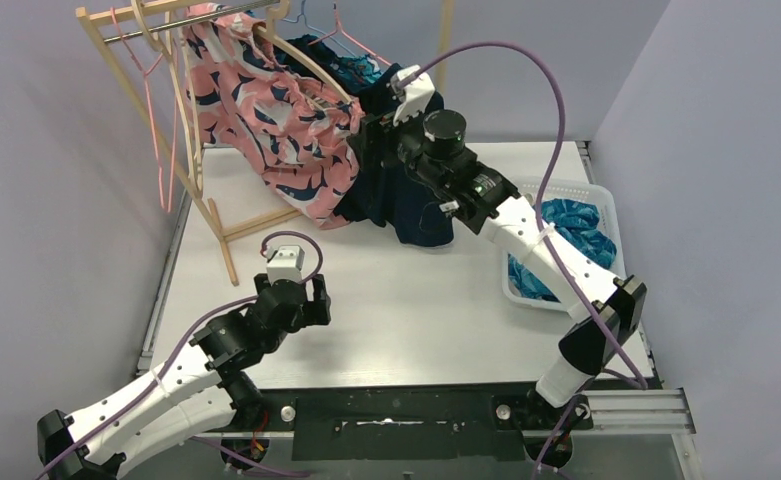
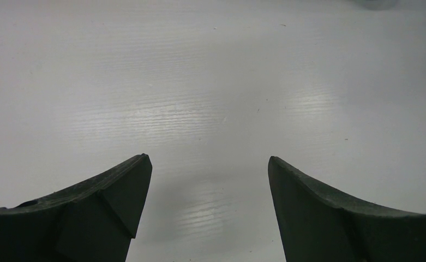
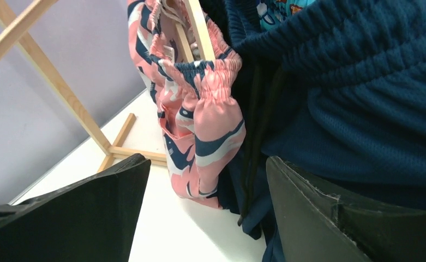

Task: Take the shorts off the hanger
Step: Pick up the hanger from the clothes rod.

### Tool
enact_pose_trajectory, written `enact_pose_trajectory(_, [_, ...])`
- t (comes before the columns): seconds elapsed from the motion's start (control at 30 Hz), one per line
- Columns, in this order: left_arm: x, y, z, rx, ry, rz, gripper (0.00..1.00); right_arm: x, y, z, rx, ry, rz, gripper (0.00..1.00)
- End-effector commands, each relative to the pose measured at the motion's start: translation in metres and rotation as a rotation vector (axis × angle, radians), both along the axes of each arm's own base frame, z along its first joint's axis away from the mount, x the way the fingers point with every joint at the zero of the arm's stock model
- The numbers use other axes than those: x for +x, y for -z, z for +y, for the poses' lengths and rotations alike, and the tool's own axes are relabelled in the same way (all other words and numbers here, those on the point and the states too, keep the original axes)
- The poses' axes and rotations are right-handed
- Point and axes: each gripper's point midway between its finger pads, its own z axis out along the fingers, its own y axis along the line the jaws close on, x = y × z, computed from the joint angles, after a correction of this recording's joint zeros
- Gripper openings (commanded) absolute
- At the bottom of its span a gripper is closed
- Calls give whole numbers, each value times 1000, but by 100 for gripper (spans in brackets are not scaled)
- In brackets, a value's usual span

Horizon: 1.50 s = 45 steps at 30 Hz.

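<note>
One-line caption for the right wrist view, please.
Right gripper, jaws open, facing pink floral shorts on a wooden hanger, navy shorts alongside.

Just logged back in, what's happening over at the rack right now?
The right claw is up at the wooden rack, jaws open, facing the pink floral shorts and the dark navy shorts beside them. Both pairs are on the rack, and neither is gripped yet. The left claw hovers open over the table, holding nothing. A blue patterned pair already lies in the white basket on the right.
</note>
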Motion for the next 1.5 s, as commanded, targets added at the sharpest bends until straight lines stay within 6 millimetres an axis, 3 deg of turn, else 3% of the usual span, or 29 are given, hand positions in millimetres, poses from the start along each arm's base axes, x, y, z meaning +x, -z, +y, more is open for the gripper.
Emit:
enact_pose_trajectory(0.0, [7, -12, -5, -38, -21, -39, 79, 13, -41, 4, 75, -97, -39, 79])
enact_pose_trajectory(0.13, [8, -10, -6, -31, -20, -37, 79, 21, -45, 18, 43, -170, -19, 78])
enact_pose_trajectory(0.27, [10, -7, -6, -13, -27, -31, 79, 38, -30, 30, -45, -116, -22, 74])
enact_pose_trajectory(0.37, [9, -6, -6, -11, -23, -26, 79, 49, -33, 33, -32, -133, -27, 69])
enact_pose_trajectory(0.53, [10, -7, -7, -15, -20, -33, 79, 45, -38, 46, -36, -215, -59, 59])
enact_pose_trajectory(0.7, [11, -6, -7, -8, -18, -31, 79, 48, -37, 50, -39, -197, -70, 40])
enact_pose_trajectory(0.8, [11, -5, -8, -6, -17, -29, 79, 39, -40, 59, -41, -229, -89, 25])
enact_pose_trajectory(0.93, [11, -6, -7, -8, -18, -29, 79, 27, -45, 72, -24, -281, -107, 27])
enact_pose_trajectory(1.0, [10, -7, -8, -12, -15, -30, 79, 23, -46, 77, -15, -288, -113, 40])
enact_pose_trajectory(1.23, [9, -6, -8, -13, -13, -28, 79, 32, -41, 85, -24, -278, -136, 44])
enact_pose_trajectory(1.27, [10, -6, -8, -12, -13, -27, 79, 34, -39, 87, -29, -278, -137, 43])
enact_pose_trajectory(1.37, [10, -5, -8, -9, -11, -23, 79, 33, -42, 91, -22, -290, -153, 26])
enact_pose_trajectory(1.47, [10, -4, -8, -6, -16, -21, 79, 29, -52, 92, -10, -285, -177, 21])
